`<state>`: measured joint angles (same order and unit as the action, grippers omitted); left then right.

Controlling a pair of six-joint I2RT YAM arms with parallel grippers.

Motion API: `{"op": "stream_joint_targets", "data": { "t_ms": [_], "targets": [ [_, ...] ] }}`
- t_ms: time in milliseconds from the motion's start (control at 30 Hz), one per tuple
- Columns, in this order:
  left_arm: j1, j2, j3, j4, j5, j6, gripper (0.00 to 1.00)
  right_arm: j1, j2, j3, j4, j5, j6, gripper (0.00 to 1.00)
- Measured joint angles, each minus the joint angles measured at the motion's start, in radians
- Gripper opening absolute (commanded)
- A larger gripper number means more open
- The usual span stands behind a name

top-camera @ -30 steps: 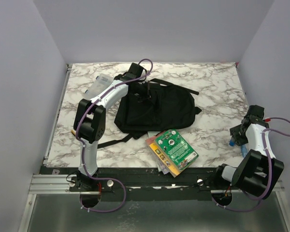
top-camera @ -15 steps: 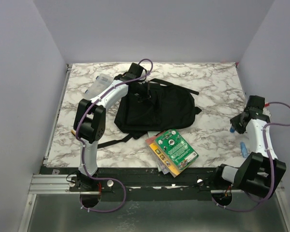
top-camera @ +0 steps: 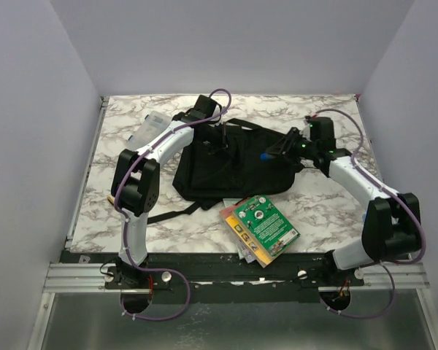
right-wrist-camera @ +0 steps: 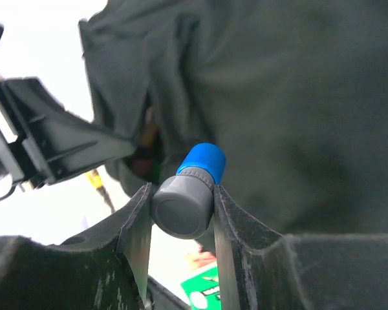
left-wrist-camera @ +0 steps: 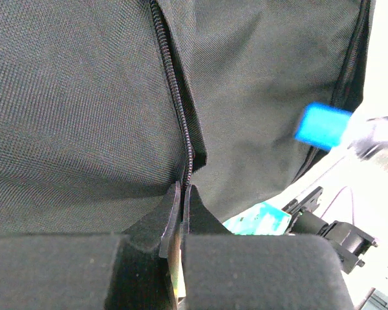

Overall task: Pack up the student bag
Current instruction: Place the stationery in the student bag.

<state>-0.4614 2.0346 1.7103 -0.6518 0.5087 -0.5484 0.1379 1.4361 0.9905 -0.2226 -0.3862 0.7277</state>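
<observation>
Nearest the arm bases: a stack of books [top-camera: 261,227], green cover on top, flat on the marble table [top-camera: 328,208], below the right gripper [right-wrist-camera: 181,205] and nearer than it, well apart from the fingers.

Next out, that right gripper itself. Pinches a grey stick [right-wrist-camera: 180,208] between both fingers, right at the tips, barrel running forward along them and blue cap [right-wrist-camera: 202,160] poking out past the tips. Hangs over the student bag [top-camera: 230,175], above its right-hand part. Points the cap at a dark gap in the black fabric just ahead and a little to the left. Cannot tell whether the cap touches the cloth.

Beyond the gap, facing back: the left gripper [left-wrist-camera: 182,194], fingers pressed tight together on the bag's edge, just where the zipper [left-wrist-camera: 176,110] runs in between the tips. Black fabric folding away to either side of those tips, blue cap ahead of them and off to the right.

Under both grippers, the bag lying mid-table, one long strap [top-camera: 274,133] trailing out beyond the right gripper.

Farthest out, behind and left of the left gripper, beside its forearm: a clear plastic case [top-camera: 147,130].
</observation>
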Motion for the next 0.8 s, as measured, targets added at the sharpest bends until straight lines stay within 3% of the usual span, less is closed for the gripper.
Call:
{"op": "stream_joint_targets", "data": {
  "t_ms": [167, 367, 800],
  "targets": [
    [0.000, 0.000, 0.000, 0.000, 0.000, 0.000, 0.00, 0.140, 0.114, -0.031, 0.233, -0.138, 0.121, 0.02],
    [0.000, -0.006, 0.000, 0.000, -0.002, 0.001, 0.00, 0.159, 0.210, -0.095, 0.462, -0.200, 0.269, 0.02],
    [0.000, -0.021, 0.000, -0.002, -0.006, 0.011, 0.00, 0.219, 0.341, -0.075, 0.625, -0.207, 0.419, 0.11]
  ]
}}
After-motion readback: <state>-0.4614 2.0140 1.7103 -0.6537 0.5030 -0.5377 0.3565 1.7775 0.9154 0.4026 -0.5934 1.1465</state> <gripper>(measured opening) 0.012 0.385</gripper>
